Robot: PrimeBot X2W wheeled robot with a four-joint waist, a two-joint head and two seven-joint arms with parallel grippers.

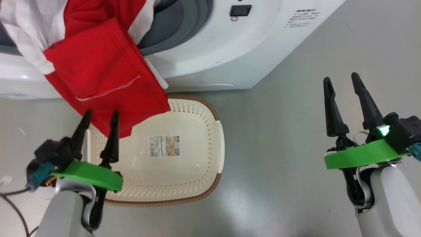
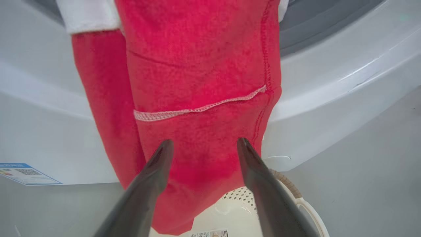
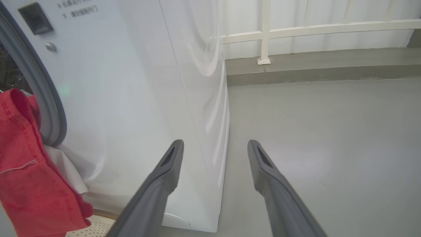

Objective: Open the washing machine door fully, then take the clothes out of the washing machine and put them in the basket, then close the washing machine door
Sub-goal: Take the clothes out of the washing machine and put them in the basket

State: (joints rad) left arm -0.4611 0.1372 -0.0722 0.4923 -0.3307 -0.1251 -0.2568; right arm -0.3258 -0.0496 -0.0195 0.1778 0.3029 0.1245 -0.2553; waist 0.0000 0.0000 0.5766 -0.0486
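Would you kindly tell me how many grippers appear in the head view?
2. The left gripper, open, is at lower left, before the clothes hanging out of the washing machine over the basket. The right gripper, open, is at lower right, above the floor.

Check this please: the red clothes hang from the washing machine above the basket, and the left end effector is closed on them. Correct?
Not quite. The left wrist view shows the left end effector open, fingers apart before the clothes. The clothes do hang from the washing machine above the basket.
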